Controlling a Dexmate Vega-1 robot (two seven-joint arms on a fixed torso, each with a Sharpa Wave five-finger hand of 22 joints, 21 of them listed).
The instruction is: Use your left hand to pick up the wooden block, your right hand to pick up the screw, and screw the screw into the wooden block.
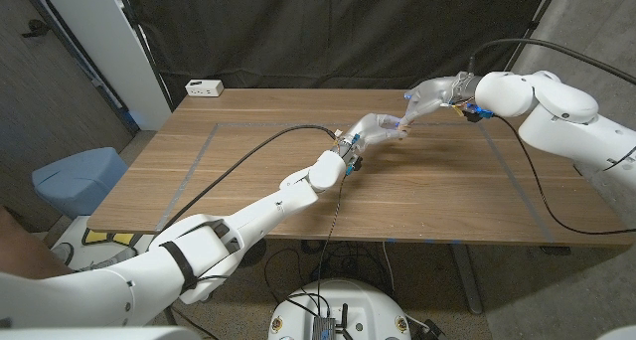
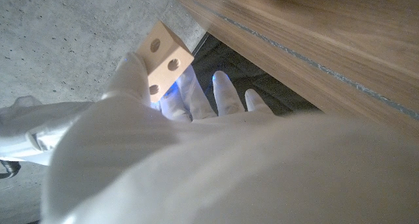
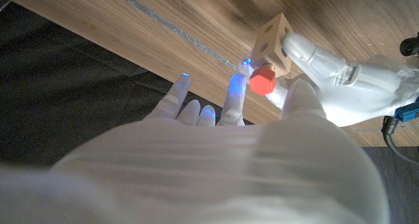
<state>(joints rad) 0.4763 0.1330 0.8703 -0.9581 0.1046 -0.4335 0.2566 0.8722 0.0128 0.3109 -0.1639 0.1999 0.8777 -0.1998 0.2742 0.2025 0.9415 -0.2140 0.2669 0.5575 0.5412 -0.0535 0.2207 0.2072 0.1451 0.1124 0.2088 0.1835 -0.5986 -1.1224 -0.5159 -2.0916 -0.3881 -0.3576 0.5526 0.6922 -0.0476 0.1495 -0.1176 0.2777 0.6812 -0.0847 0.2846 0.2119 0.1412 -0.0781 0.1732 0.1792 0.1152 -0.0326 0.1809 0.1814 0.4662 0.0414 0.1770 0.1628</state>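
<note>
Wooden block (image 3: 273,43) in left hand (image 3: 327,67), red screw (image 3: 263,79) against it.

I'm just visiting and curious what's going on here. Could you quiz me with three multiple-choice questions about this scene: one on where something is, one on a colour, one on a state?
1. Where is the wooden block?
A. in the left hand
B. lying on the table
C. on the floor

2. What colour is the screw head?
A. blue
B. red
C. black

3. The block's holes in the left wrist view look:
A. plugged
B. taped over
C. empty

Answers: 1 A, the fingers grip it above the table. 2 B, red beside the block. 3 C, the holes show open.
</note>
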